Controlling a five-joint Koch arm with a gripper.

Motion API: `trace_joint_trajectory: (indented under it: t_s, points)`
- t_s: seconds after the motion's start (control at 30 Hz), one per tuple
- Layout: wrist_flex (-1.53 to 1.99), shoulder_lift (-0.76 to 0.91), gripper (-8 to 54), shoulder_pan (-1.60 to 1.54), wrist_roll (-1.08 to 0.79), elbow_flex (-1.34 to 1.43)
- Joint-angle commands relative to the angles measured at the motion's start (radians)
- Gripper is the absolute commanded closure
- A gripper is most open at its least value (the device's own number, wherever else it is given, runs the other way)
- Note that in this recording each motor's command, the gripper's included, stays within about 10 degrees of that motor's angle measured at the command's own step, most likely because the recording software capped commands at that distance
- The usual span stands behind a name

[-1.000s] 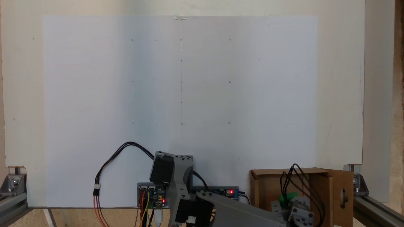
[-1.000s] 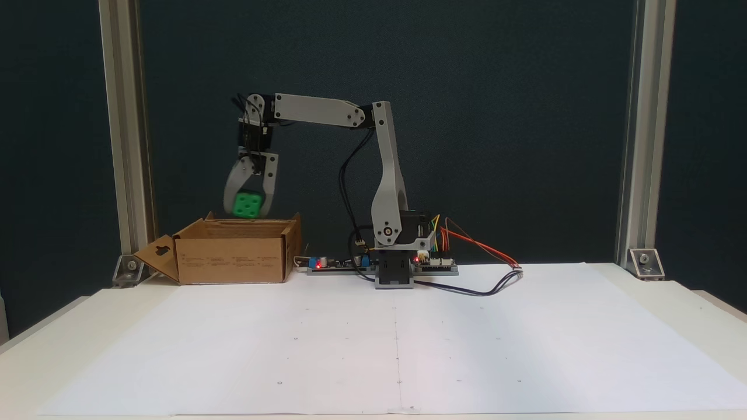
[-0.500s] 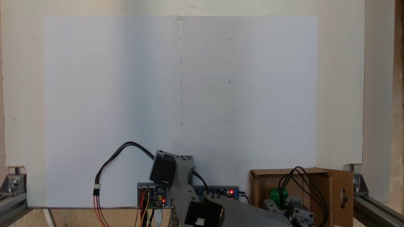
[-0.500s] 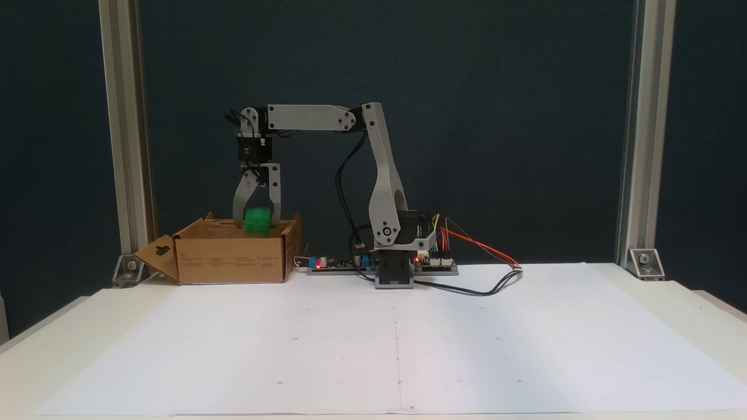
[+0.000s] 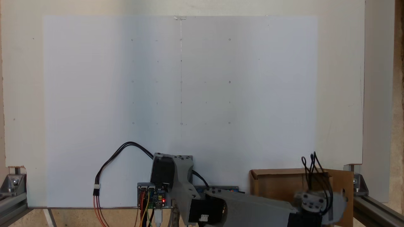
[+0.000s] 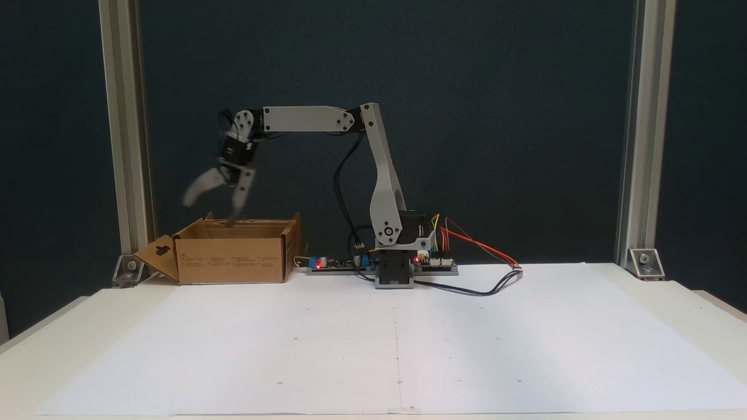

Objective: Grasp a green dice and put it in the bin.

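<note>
The bin is a brown cardboard box (image 6: 233,256) at the table's back left, its keyhole flap (image 6: 156,255) folded outward. From above, the same box (image 5: 277,183) sits at the bottom right, partly covered by the arm's wrist (image 5: 312,201). My gripper (image 6: 211,209) hangs just above the box's left half, motion-blurred and tilted outward. It is partly open, its jaws apart with nothing between them. The green dice is hidden from both fixed views.
The arm's base and controller boards (image 6: 435,262) with coloured wires stand at the table's back middle. A black cable (image 5: 126,146) loops onto the white paper sheet (image 6: 397,338). Aluminium posts (image 6: 119,134) rise at the back corners, one close behind the box.
The gripper held the green dice above the box, lowered it and let it go. The dice dropped out of sight. The jaws have spread and the wrist has swung outward.
</note>
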Motion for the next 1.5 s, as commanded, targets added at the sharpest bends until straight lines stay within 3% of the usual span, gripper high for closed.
trace_joint_trajectory:
  t_s: [0.0,0.07,0.47,0.97,1.47]
  points:
    - [-0.049,0.051,3.5,-0.087,0.120,-0.021]
    - [-0.049,0.064,1.2,-0.184,0.124,-0.021]
    - [-0.048,0.209,0.9,-0.782,0.219,-0.009]
    - [-0.132,0.499,0.9,-1.589,0.264,0.265]
    - [-0.691,0.779,0.6,-1.727,0.261,0.782]
